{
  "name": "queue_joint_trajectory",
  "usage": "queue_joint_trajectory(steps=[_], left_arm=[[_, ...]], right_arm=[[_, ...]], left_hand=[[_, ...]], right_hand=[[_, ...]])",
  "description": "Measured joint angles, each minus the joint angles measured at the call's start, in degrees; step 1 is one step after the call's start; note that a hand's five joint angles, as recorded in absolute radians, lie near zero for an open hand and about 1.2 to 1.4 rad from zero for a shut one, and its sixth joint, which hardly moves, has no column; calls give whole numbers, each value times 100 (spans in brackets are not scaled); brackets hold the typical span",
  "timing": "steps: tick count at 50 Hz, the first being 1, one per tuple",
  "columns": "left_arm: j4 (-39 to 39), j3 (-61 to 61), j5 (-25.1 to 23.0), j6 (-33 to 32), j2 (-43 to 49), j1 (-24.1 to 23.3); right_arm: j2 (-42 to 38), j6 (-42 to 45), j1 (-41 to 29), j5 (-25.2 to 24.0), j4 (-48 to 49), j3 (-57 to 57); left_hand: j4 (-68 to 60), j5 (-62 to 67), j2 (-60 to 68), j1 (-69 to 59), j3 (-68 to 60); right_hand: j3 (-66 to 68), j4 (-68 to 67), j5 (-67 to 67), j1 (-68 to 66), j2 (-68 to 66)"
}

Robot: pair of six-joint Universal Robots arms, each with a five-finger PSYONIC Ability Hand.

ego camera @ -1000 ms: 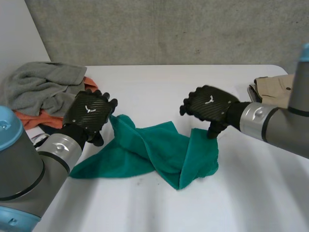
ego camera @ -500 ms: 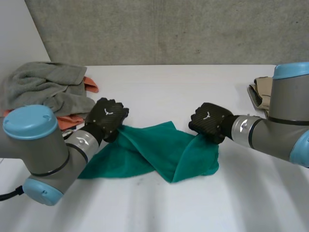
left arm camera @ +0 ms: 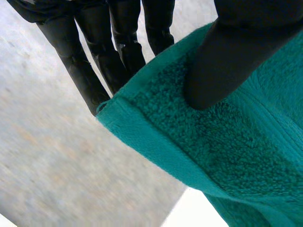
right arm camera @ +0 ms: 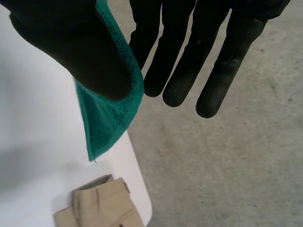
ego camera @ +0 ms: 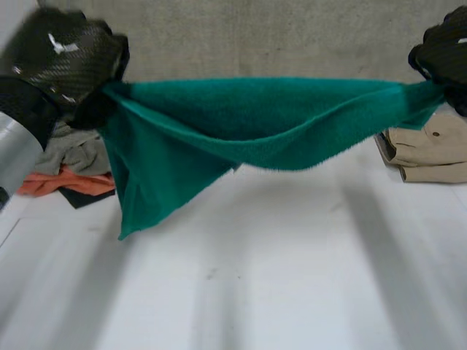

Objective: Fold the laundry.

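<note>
One green terry towel [ego camera: 255,120] hangs in the air across the upper half of the frame, pulled into a sagging band between two robot hands and well clear of the white table [ego camera: 292,277] beneath it. A loose flap of it droops toward the lower left and ends in a point above the table.

The left robot hand [ego camera: 62,62] is at the upper left of the frame. In its wrist view its thumb [left arm camera: 227,61] presses down on the hemmed edge of the towel while the straight fingers [left arm camera: 85,71] lie behind that edge, so the robot hand is clamped on the cloth. There is a small white mark on its back, which I can't make out as letters from here.

The right robot hand [ego camera: 445,55] is at the upper right edge of the frame. In its wrist view its thumb [right arm camera: 80,56] pins the towel against the long fingers [right arm camera: 208,56], and one pointed corner hangs free just below the thumb.

At the middle left, behind the towel, lies one heap of three pieces: a crumpled grey cloth [ego camera: 69,149], an orange cloth [ego camera: 62,182] under it, and a dark piece [ego camera: 84,197] at the bottom. At the middle right sits one folded beige garment [ego camera: 430,149] with one button showing. A grey concrete wall [ego camera: 277,36] runs behind the table.
</note>
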State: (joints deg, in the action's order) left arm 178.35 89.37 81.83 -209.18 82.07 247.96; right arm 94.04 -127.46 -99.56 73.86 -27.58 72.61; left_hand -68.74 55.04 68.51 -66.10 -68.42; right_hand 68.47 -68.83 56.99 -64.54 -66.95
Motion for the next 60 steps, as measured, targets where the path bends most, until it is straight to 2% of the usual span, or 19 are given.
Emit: queue_joint_trajectory(steps=[3,8,9,13,15,16,18,19,20,21,23,29,37,44,47,52,56,60], left_arm=[[-140,-28,11,0,440,8],[-216,-174,35,-11,1597,4],[-216,-174,35,-11,1597,4],[-207,-762,67,-37,2837,-20],[-205,-891,76,-40,3020,-25],[-199,-1341,110,-47,3538,-41],[-195,-1503,122,-48,3698,-48],[-186,-1952,155,-54,4113,-70],[-180,-2167,169,-58,4305,-86],[-177,-2333,180,-62,4454,-103],[-171,-2586,202,-68,4688,-140],[-168,-2510,230,-79,4800,-204],[-54,-1671,206,-162,4240,-196],[609,-1288,169,-235,3930,-139],[647,-1291,167,-237,3938,-136],[832,-1545,166,-262,4413,-111],[634,-1742,198,-377,4717,-115],[348,-1891,232,-667,4879,-129]], right_arm=[[-88,5,-58,-17,-30,193],[-826,16,-313,14,-22,404],[-826,16,-313,14,-22,404],[-1835,5,-524,172,23,176],[-1953,3,-541,201,34,126],[-2431,-12,-601,361,134,-104],[-2535,-16,-613,397,166,-153],[-2969,-39,-667,595,356,-368],[-3100,-51,-687,661,441,-424],[-3289,-75,-727,757,580,-489],[-3528,-123,-795,891,831,-533],[-3704,-233,-883,1005,1308,-285],[-3488,-278,-893,960,1578,301],[-3200,-274,-882,839,1634,832],[-3184,-274,-882,826,1637,865],[-3096,-275,-880,699,1747,1224],[-3094,-273,-880,678,1839,1330],[-3096,-271,-878,672,1892,1346]], left_hand=[[0,0,0,0,0],[0,0,0,0,-1],[0,0,0,0,-1],[0,0,0,0,-2],[0,0,0,0,-2],[-1,0,2,0,-5],[12,0,-16,0,14],[256,-68,-262,114,235],[456,-132,-425,252,428],[1840,-1435,-1909,1779,1788],[2792,-2395,-2807,2797,2725],[3435,-3088,-3383,3120,3385],[3645,-3326,-3591,3280,3527],[3686,-3368,-3637,3292,3584],[3686,-3368,-3637,3292,3584],[3751,-3399,-3688,3418,3658],[2973,-2612,-2940,2621,2961],[2827,-2478,-2808,2540,2808]], right_hand=[[0,0,0,0,0],[0,-3,0,0,0],[0,-3,0,0,0],[0,-5,0,0,0],[0,-6,0,0,0],[0,-8,0,0,0],[0,-8,0,0,0],[0,-9,0,0,0],[0,-11,0,0,0],[0,-11,0,0,0],[0,-12,0,0,0],[0,-13,0,0,0],[0,-14,0,0,0],[0,-14,0,0,0],[0,-14,0,0,0],[0,-15,0,0,0],[0,-15,0,0,0],[0,-15,0,0,0]])
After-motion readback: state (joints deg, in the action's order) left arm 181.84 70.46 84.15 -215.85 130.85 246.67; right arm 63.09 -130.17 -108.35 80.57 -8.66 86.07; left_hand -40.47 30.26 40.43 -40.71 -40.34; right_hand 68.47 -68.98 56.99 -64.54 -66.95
